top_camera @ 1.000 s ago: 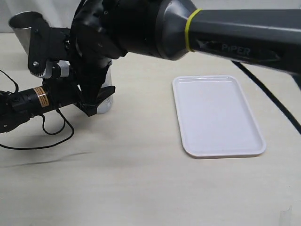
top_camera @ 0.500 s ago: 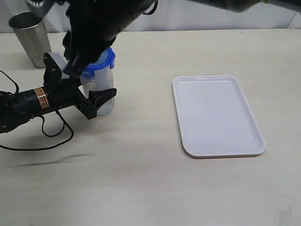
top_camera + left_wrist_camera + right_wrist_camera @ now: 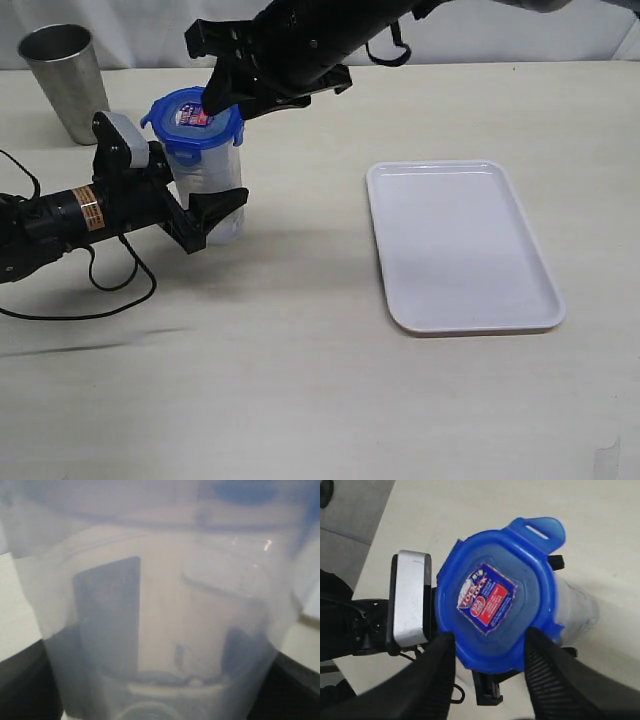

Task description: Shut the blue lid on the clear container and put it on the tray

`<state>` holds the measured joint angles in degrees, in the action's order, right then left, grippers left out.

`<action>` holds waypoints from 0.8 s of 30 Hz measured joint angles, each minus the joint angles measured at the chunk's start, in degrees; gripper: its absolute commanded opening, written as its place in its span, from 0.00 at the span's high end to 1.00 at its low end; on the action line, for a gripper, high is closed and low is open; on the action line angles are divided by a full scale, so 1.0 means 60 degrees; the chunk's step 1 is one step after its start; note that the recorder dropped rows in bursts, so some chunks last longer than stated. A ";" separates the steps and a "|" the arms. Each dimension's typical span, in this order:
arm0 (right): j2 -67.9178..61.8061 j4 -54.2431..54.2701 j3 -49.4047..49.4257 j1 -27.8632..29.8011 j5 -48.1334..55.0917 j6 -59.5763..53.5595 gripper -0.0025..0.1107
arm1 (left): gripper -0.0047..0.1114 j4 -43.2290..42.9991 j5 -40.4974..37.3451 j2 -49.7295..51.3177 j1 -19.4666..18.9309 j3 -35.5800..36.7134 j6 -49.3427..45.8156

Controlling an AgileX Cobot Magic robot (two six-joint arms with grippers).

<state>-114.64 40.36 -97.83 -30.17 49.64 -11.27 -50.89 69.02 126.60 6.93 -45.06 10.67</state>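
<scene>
The clear container stands upright on the table, left of the tray. The blue lid sits on top of it, sticker up, with one flap sticking outward. My left gripper reaches in from the left and is shut on the clear container's lower body. In the left wrist view the container fills the picture, and the left gripper shows dimly through it. My right gripper hovers just above the lid, open. In the right wrist view its fingers straddle the near edge of the lid.
A grey metal cup stands at the back left. A black cable loops on the table below the left arm. The white tray is empty. The right arm stretches over the table's back edge from the upper right.
The right arm has lifted and pulled back to the upper right, uncovering the lid, which now rests on the container. The left gripper and the container have stayed put.
</scene>
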 measured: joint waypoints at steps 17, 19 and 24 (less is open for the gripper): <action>-0.1083 0.2208 -0.0161 0.0247 -0.0095 -0.1516 0.66 | 0.96 0.0518 0.0014 0.0000 -0.0054 0.0006 0.0172; -0.1125 0.2413 -0.0161 0.0247 -0.0175 -0.1629 0.67 | 0.96 0.0639 -0.0004 0.0000 -0.0054 0.0006 0.0192; -0.1184 0.2596 -0.0161 0.0247 -0.0273 -0.1718 0.67 | 0.96 0.0738 -0.0021 0.0000 -0.0067 0.0006 0.0211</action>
<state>-121.75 55.94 -98.80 -28.69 48.00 -21.58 -46.46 68.89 126.60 6.53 -45.03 11.94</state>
